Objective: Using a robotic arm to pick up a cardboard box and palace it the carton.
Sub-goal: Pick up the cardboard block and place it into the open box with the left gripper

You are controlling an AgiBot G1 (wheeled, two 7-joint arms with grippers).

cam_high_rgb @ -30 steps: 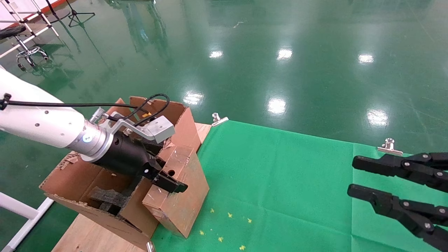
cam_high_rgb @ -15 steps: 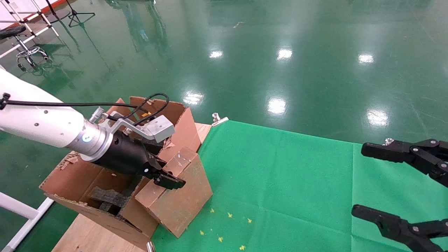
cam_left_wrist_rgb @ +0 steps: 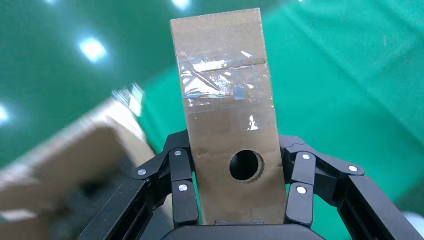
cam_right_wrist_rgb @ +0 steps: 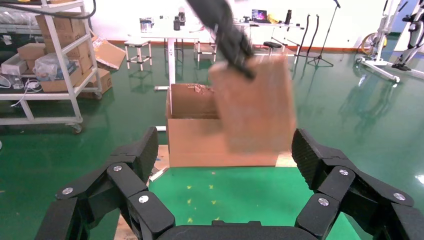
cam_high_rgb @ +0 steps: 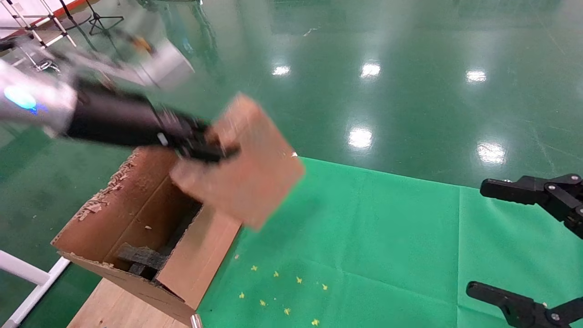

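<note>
One cardboard box (cam_high_rgb: 246, 168) hangs in the air, tilted, clear of the green cloth (cam_high_rgb: 364, 237) and above the right-hand wall of the carton (cam_high_rgb: 136, 218) near the table's left edge. The left gripper (cam_high_rgb: 214, 150) pinches it by its narrow edge — in the left wrist view the fingers (cam_left_wrist_rgb: 182, 192) press against both broad faces of the box (cam_left_wrist_rgb: 225, 105), with the round hole (cam_left_wrist_rgb: 246, 165) and a strip of clear tape (cam_left_wrist_rgb: 220, 82) facing the camera. Its white arm (cam_high_rgb: 23, 98), with a blue light at the wrist, reaches in from the left.

Below, the carton stands open with ragged, torn flaps and a dark scrap (cam_high_rgb: 141, 257) lying inside; it rests on the wooden tabletop (cam_high_rgb: 118, 305) just beside the cloth's left border. Small yellow specks (cam_high_rgb: 282, 291) dot the cloth near the front edge.

Over at the table's right edge the right gripper (cam_high_rgb: 524, 241) hovers above the cloth, fingers (cam_right_wrist_rgb: 320, 157) spread wide — well apart from the box.
</note>
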